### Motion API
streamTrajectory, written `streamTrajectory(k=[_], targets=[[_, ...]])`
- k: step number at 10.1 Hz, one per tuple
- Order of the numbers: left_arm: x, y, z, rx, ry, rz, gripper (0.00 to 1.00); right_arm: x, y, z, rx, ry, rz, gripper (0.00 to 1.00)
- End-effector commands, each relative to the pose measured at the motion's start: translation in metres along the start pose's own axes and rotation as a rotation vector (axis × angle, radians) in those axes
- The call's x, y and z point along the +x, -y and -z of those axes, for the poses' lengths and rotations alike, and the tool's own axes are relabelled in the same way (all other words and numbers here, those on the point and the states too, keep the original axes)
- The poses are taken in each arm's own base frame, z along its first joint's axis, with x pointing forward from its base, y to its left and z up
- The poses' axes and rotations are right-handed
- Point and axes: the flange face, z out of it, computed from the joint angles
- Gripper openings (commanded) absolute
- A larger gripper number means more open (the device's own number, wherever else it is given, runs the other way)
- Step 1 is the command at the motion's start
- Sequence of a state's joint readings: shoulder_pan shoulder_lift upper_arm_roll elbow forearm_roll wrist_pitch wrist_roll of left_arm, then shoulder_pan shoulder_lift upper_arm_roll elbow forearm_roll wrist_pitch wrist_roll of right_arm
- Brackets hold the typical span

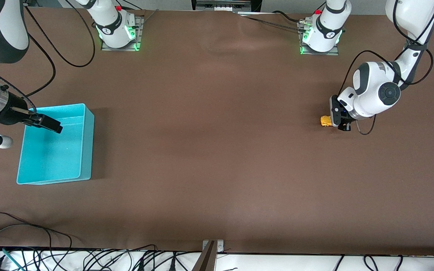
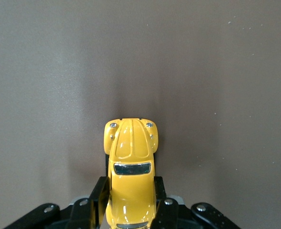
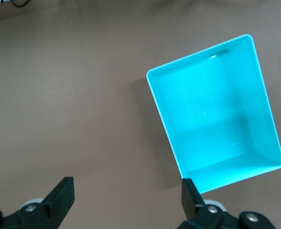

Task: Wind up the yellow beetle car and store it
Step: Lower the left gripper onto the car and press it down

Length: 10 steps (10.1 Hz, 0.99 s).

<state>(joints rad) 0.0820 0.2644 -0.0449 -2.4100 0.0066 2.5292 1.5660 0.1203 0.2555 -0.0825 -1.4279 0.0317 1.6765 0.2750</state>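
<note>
Yellow beetle car (image 2: 130, 171) sitting on surface (image 1: 217, 150) near the left arm's end, roughly mid-depth, pinched at its rear half by left end effector (image 2: 130, 200). Hood poking out past the fingers (image 2: 98, 198). Right end effector (image 1: 45, 122) spread wide, hovering over turquoise bin (image 1: 85, 143) at the right arm's end.

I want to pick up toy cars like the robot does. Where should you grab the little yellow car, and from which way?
Grab the yellow beetle car by its two flat sides, coming down from above. Its body is narrow across and long, so fingers fit on the doors, while the rounded roof would likely slip. The left end effector is shut on it just that way.
</note>
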Motion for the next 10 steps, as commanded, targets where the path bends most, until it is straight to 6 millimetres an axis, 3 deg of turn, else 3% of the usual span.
streamTrajectory(k=[1,6,10], targets=[[-0.001,-0.002,-0.002,0.007,0.001,-0.027,0.00,-0.001,-0.003,0.001,-0.002,-0.009,-0.005,1.00],[-0.012,-0.002,-0.018,-0.018,-0.011,-0.085,0.00,-0.001,-0.003,0.001,-0.001,-0.011,-0.005,1.00],[-0.058,-0.004,-0.036,-0.013,0.001,-0.014,0.00,-0.001,-0.003,0.000,-0.002,-0.009,-0.005,1.00]])
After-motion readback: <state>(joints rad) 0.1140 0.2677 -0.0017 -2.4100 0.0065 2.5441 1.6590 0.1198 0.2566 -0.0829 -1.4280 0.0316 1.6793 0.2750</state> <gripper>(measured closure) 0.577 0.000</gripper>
